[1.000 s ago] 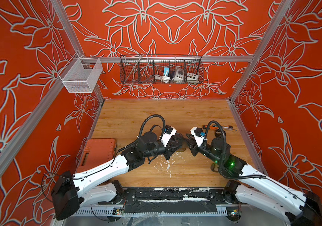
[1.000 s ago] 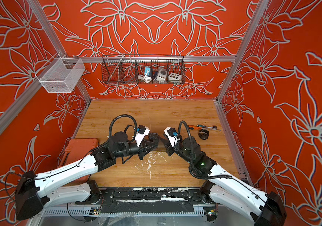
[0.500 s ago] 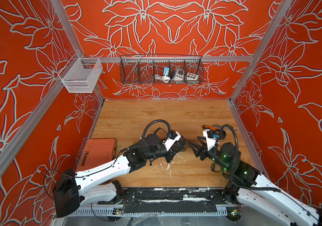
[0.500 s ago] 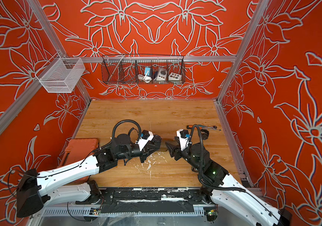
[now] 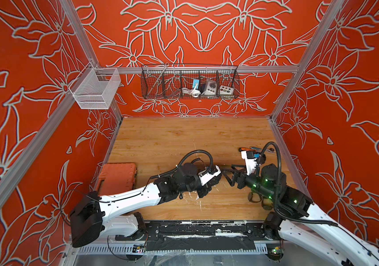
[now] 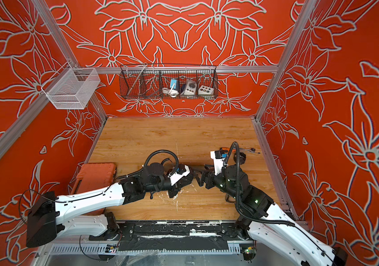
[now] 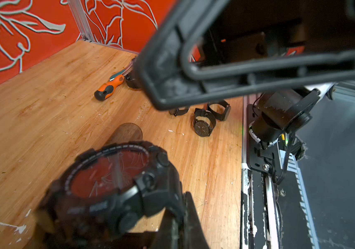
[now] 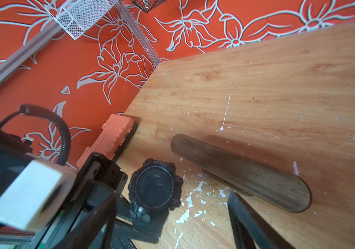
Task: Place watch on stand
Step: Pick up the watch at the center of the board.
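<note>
stand (image 8: pixel 241 172): dark matt wood | table (image 8: pixel 280 86): pale scuffed wood | watch (image 8: pixel 156 187): matt black plastic, glossy face

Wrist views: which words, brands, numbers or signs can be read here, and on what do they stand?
Nothing reads clearly.
On the big black watch: pale lettering round the bezel and on the case beside the dial, too blurred to read.
On the small black watch: dial marks, too small to read.
On the orange case: no lettering shows.

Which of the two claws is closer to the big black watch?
Left. The left gripper is shut on the watch, gripping it by the strap. The right gripper stands open, facing the watch across a gap and touching nothing.
</note>
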Robot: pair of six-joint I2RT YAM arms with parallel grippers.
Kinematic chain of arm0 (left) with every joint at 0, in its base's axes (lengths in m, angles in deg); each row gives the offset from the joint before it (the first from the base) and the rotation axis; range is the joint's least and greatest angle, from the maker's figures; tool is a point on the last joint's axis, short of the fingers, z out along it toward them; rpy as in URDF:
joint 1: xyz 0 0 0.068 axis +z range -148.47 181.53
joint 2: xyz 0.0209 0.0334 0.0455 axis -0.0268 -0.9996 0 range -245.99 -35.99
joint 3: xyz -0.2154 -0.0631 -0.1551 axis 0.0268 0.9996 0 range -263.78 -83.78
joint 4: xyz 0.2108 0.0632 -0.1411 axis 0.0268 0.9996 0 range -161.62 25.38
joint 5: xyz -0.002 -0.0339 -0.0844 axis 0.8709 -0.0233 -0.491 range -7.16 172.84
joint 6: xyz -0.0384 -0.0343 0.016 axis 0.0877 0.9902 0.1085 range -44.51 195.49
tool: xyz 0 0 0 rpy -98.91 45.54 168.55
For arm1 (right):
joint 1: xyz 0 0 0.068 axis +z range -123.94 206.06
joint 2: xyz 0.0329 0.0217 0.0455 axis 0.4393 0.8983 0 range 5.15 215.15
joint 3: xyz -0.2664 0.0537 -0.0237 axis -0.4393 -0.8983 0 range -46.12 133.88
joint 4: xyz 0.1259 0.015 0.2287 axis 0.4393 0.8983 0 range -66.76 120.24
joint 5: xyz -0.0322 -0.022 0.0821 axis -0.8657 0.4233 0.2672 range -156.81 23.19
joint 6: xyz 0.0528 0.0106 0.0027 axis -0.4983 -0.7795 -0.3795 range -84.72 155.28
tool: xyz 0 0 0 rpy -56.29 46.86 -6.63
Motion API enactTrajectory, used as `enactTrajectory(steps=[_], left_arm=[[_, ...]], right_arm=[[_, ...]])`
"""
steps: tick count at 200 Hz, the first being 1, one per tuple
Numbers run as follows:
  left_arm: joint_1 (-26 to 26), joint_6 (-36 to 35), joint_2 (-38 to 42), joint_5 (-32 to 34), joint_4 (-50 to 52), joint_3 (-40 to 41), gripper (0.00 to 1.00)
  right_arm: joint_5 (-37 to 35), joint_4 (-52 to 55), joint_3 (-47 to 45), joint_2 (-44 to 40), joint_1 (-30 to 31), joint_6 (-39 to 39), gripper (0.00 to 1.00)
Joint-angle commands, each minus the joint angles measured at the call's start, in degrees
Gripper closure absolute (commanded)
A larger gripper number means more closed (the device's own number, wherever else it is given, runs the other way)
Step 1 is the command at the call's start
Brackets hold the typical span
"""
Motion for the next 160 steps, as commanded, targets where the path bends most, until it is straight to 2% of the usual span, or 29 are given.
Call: enactTrajectory(steps=[1, 99, 127, 160], left_arm=[[-0.7, -2.8, 0.1, 0.8, -0.2, -2.0, 1.0], [-2.1, -4.8, -0.9, 0.5, -0.8, -2.2, 1.0], [-2.2, -4.9, -1.4, 1.1, -0.5, -2.5, 1.0], [-2.4, -5.1, -1.8, 1.5, -0.3, -2.7, 1.0]], right_arm=[[2.0, 1.5, 2.2, 1.6, 0.3, -3.5, 0.17], [6.7, -1.2, 3.0, 8.0, 1.4, -7.5, 0.16], [6.7, -0.9, 3.7, 9.1, 1.9, -6.9, 0.21], [6.7, -0.3, 4.2, 10.5, 2.3, -6.4, 0.32]])
